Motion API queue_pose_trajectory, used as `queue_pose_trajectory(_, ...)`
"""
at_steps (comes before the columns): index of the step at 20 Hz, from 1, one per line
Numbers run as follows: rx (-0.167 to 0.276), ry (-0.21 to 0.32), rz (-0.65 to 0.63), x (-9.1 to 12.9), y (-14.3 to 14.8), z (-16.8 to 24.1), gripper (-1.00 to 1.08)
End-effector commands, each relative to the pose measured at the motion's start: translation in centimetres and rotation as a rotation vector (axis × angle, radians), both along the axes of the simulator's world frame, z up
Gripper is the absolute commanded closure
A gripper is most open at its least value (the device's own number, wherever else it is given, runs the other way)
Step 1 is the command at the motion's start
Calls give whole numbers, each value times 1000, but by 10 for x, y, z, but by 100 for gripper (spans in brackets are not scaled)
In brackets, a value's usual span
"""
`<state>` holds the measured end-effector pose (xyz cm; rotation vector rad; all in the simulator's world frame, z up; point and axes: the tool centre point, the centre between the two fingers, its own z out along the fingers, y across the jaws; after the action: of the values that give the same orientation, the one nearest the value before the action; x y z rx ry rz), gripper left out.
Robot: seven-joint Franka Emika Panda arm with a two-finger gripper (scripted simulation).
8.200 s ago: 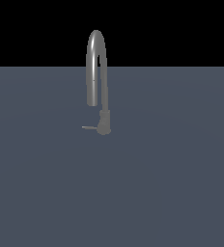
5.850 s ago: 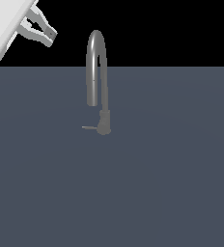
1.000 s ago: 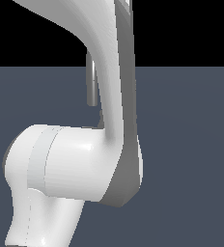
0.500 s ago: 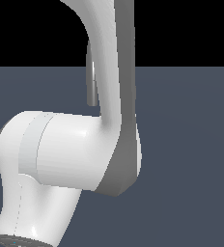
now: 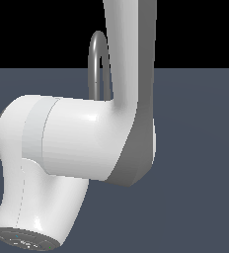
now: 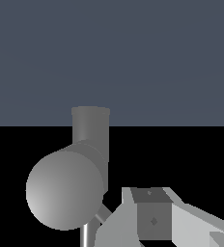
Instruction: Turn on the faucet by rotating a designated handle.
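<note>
Exterior view
Arm (image 5: 87,143): from my station I saw the white arm fill most of the frame, a thick link running from the top centre down to a fat elbow at the left and a rounded end at the lower left corner.
Faucet (image 5: 94,64): I could see only the grey arched spout, upper centre, just left of the arm's upright link; its lower part sat behind the arm.
Handle: hidden from me by the arm in this view.
Gripper: not visible to me here.
Floor (image 5: 200,173): flat dark blue-grey surface across the lower two thirds, black above it.

Wrist view
Faucet (image 6: 73,183): I saw a large grey rounded body at the lower left of the frame, with a short cylinder rising from it toward the centre.
Handle (image 6: 102,215): a thin pale rod showed at the bottom edge, between the rounded body and the gripper, seemingly touching the finger.
Gripper (image 6: 162,222): one grey faceted finger (image 6: 152,217) at the lower right, just beside the faucet.
Jaws: I could not tell whether they were released or clenched.
</note>
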<state>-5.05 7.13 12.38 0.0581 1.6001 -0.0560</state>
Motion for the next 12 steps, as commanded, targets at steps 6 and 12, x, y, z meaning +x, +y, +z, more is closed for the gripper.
queue_pose_trajectory(6,0,0,-5,-1,-12,11,108)
queue_pose_trajectory(12,-1,-15,-2,-2,-29,27,108)
